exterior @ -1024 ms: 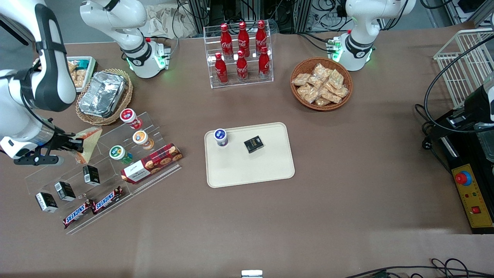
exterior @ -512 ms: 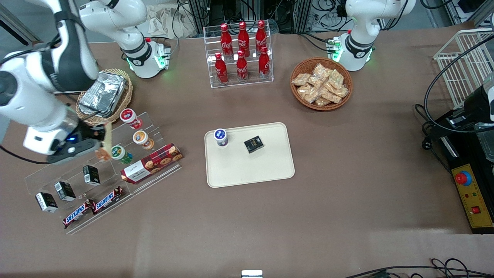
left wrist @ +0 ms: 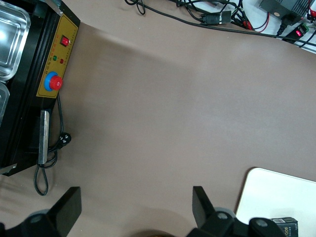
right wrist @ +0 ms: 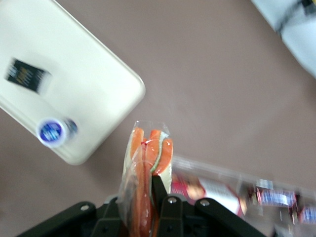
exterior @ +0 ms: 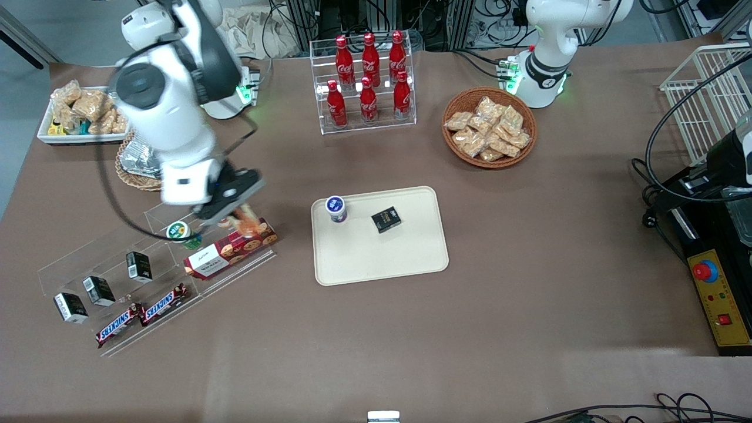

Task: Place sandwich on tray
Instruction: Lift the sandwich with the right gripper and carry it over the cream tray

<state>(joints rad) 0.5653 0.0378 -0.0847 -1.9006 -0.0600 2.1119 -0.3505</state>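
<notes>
One tool (exterior: pixel 235 207) pinches the sandwich (right wrist: pixel 146 170) up in the air above the clear display rack (exterior: pixel 153 258) and red cookie box (exterior: pixel 230 248), well apart from the tray (exterior: pixel 382 258) on the tabletop (exterior: pixel 529 235).

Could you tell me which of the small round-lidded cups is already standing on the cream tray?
The blue-lidded cup stands on the cream tray; the green-lidded cup sits on the clear display stand, by the gripper holding the wrapped sandwich.

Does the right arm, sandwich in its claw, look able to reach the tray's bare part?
Probably yes. The claw, shut on the sandwich, hangs above the biscuit box beside the tray; only a cup and a dark packet sit there.
</notes>
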